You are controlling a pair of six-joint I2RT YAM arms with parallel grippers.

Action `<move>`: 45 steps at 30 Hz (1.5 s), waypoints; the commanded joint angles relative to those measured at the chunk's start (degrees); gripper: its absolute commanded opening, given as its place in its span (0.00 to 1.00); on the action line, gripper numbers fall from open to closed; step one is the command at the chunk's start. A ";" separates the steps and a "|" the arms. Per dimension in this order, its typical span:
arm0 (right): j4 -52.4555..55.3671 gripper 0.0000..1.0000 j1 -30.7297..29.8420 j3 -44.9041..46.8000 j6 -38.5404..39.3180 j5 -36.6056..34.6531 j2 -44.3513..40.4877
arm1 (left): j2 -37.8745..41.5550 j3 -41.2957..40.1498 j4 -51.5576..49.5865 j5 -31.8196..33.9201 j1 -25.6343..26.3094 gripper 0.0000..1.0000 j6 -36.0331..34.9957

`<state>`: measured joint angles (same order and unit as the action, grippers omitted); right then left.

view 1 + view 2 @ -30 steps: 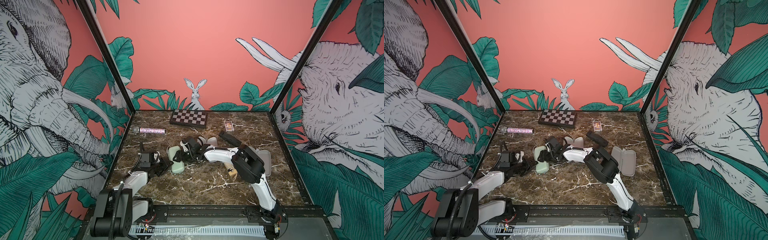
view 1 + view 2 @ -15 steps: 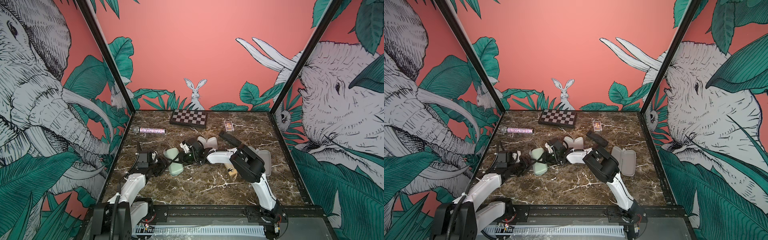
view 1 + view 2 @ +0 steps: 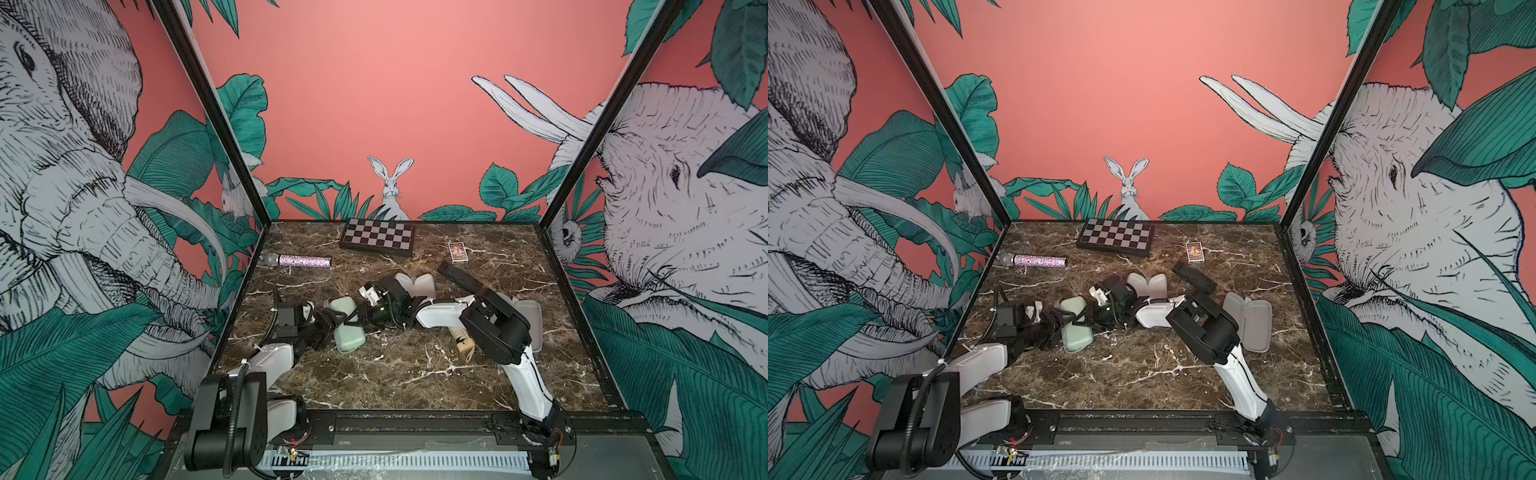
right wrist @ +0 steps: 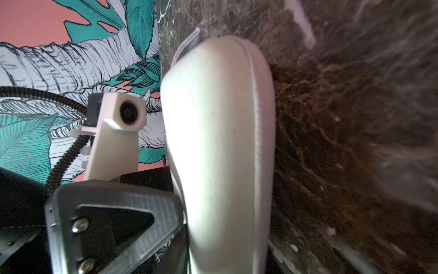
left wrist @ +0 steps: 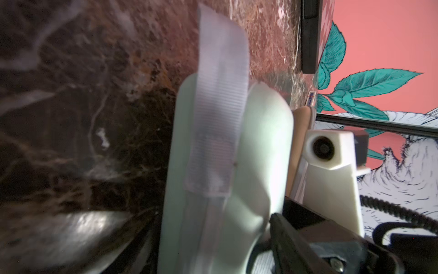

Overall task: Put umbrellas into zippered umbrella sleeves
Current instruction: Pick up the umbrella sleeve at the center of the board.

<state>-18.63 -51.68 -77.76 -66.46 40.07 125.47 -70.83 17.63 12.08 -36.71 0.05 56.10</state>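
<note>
Left gripper (image 3: 327, 328): jaws apart, one on each side of the mint green zippered clamshell sleeve (image 3: 351, 337).
Sleeve place: on the brown marbled tabletop (image 3: 415, 374), between both grippers, left of centre.
Handling: likely light, half-stiff, smooth; hinge may flop. You should hold across the shell, not the grey webbing strap (image 5: 220, 106).
Right gripper (image 3: 365, 321): closed on the sleeve's shell.

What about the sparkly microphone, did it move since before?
No. In both top views the sparkly microphone lies just where it did a second ago: same gap to the checkered board, head still pointing at the left wall.
</note>
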 commanded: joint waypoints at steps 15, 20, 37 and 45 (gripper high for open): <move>1.59 0.71 3.38 4.45 4.80 8.40 -11.81 | -2.04 0.03 26.24 -5.60 0.11 0.28 16.82; 5.68 0.90 3.56 5.09 7.26 6.62 -11.98 | 1.39 1.24 22.06 -4.30 1.80 0.28 16.01; -3.80 0.67 3.09 6.01 3.09 9.24 -11.81 | 5.34 2.32 17.69 -3.10 3.78 0.35 15.71; -12.28 0.44 3.18 5.95 -2.05 13.35 -10.12 | 6.87 3.13 17.46 -5.78 3.40 0.56 14.97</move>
<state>-22.33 -47.86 -71.31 -65.89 48.69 115.46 -66.30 17.96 27.73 -39.11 3.44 71.37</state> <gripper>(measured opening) 0.450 0.540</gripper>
